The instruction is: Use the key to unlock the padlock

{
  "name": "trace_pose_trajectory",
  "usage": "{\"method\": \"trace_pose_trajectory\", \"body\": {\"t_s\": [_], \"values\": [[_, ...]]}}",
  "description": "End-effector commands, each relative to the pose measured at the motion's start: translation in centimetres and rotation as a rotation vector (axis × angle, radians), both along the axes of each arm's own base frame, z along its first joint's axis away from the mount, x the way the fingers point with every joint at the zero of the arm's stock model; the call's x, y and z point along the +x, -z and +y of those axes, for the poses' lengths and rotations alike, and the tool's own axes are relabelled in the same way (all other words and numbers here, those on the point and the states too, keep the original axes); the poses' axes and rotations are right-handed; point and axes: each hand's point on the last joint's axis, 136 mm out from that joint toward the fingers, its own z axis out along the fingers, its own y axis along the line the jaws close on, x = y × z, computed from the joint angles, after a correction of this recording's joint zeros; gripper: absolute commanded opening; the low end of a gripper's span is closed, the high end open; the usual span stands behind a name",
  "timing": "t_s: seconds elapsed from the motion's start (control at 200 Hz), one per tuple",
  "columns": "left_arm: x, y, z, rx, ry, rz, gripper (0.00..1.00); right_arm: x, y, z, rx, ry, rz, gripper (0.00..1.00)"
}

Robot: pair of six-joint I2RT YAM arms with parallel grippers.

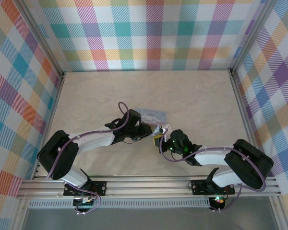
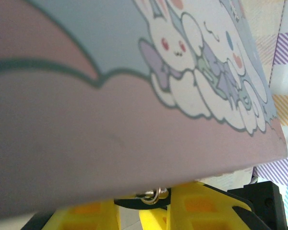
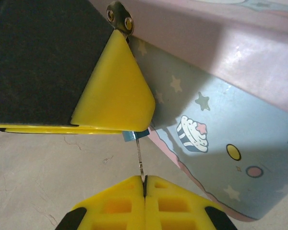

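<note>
**Finding.** The tiny bluish-black padlock [image 3: 133, 136] is being held off the beige table [image 1: 201, 96], around the middle of the surface and somewhat toward its near edge. It is sitting just beside the pale blue rectangular tin with the cartoon rabbit lid [image 3: 221, 115]. Only a sliver of its body is showing, peeking out beneath a yellow finger [image 3: 116, 91] of the left gripper [image 2: 141, 199]. That gripper is, by appearance, clamping the padlock.

**Key.** The thin dark metal key [image 3: 140, 160] is bridging the gap between the padlock and the right gripper [image 3: 145, 182]. The right fingers are pressing together on the key's near end, grasping it.

**Unresolved.** A small metal ring [image 2: 153, 195] is showing between the left fingers. Whether it belongs to the shackle cannot be told.

**Orientation.**
- The key's long axis is running in line with the right gripper's reach, its tip pointing away from that gripper and into the padlock's exposed face.
- The padlock is presenting that face toward the right gripper. Too little of it is showing to give its own long axis.
- Whether the tip is fully seated cannot be told.

**Step in hand (judgement).** The key is being inserted, ahead of the turn.

**Recommendation.**
- Keep the shank in line with the keyway and push straight in until it seats.
- Then roll the right wrist about the key's own axis while the left gripper is holding firm.
- Avoid side load, which would likely bend or slip so thin a shank.
- Allow for the tin crowding the work.
</note>
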Motion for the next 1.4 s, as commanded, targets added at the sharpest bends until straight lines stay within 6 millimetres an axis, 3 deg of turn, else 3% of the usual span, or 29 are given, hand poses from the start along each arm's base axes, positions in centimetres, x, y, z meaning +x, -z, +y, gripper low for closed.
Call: {"method": "trace_pose_trajectory", "body": {"t_s": [0.0,0.38,0.76,0.935,1.14,1.395], "values": [[-0.6,-0.7,-1.5,-0.036,0.045,0.009,0.15,1.4,-4.2,1.5,0.103,0.004,-0.108,0.0],[-0.8,-0.5,-1.8,-0.033,0.047,0.012,0.14,1.9,-5.3,1.3,0.161,0.011,-0.121,0.0],[-0.5,-0.7,-1.6,-0.042,0.009,0.015,0.14,1.7,-4.0,0.2,0.123,0.034,-0.102,0.0],[-0.4,-0.9,-1.8,-0.058,0.004,0.018,0.14,1.6,-3.6,0.3,0.119,0.027,-0.091,0.0],[-0.4,-0.6,-2.1,-0.066,0.003,0.031,0.14,1.7,-4.3,1.3,0.151,0.0,-0.09,0.0],[-0.7,-0.2,-2.2,-0.054,0.011,0.039,0.13,2.2,-4.9,1.2,0.165,0.015,-0.106,0.0]]}}
